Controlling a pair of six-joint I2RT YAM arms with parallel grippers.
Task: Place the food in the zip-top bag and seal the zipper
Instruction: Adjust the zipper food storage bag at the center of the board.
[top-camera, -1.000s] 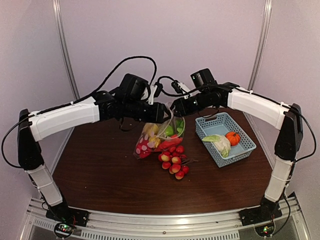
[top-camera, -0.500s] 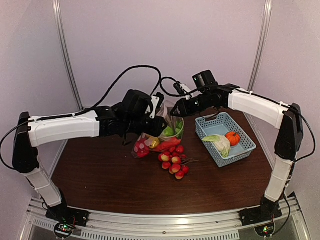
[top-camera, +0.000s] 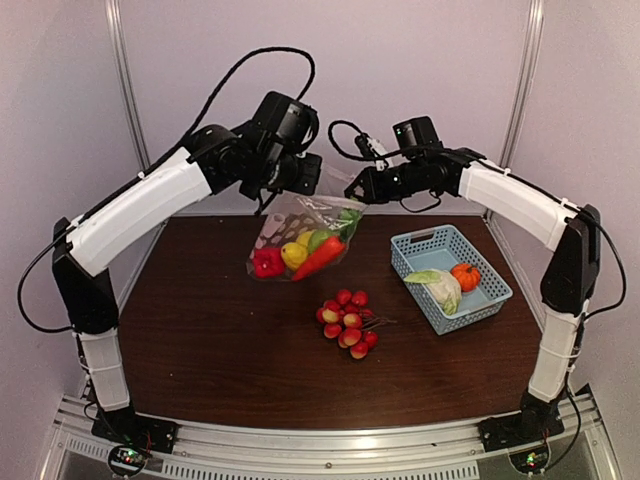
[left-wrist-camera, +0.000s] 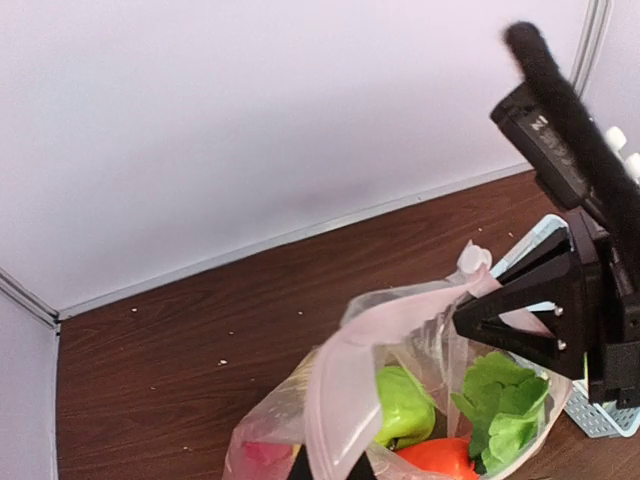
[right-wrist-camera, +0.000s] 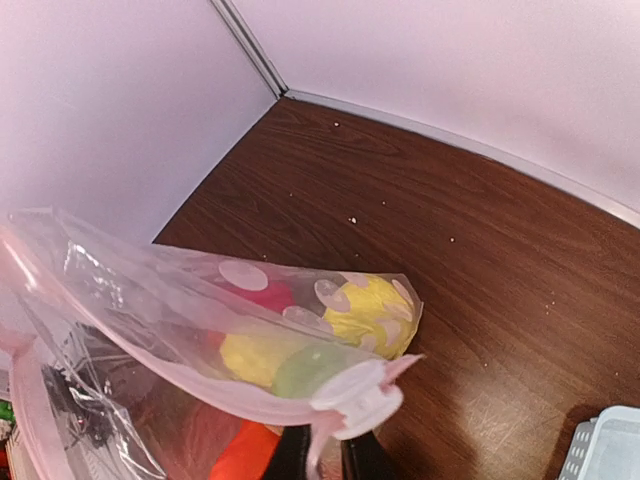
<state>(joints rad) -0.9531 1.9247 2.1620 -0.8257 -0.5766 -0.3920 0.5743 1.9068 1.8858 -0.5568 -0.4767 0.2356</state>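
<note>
The clear polka-dot zip-top bag (top-camera: 300, 235) hangs in the air between both grippers, above the table's back middle. It holds a red pepper (top-camera: 322, 256), yellow fruit (top-camera: 293, 253), green fruit (left-wrist-camera: 405, 405) and leafy greens (left-wrist-camera: 505, 405). My left gripper (top-camera: 300, 188) is shut on the bag's pink zipper strip (left-wrist-camera: 400, 315) at the left of the mouth. My right gripper (top-camera: 358, 192) is shut on the strip's other end, by its white slider (right-wrist-camera: 362, 395). The mouth gapes open between them. The red-yellow apples (top-camera: 347, 320) lie on the table.
The light-blue mesh basket (top-camera: 490, 300) stands at the right with the pale cabbage (top-camera: 438, 285) and the orange pumpkin (top-camera: 465, 276) in it. Grey walls close off the back and sides.
Both grippers have risen and lifted the bag off the table. The left arm swung up and back. The food has slid to the bag's lower end.
</note>
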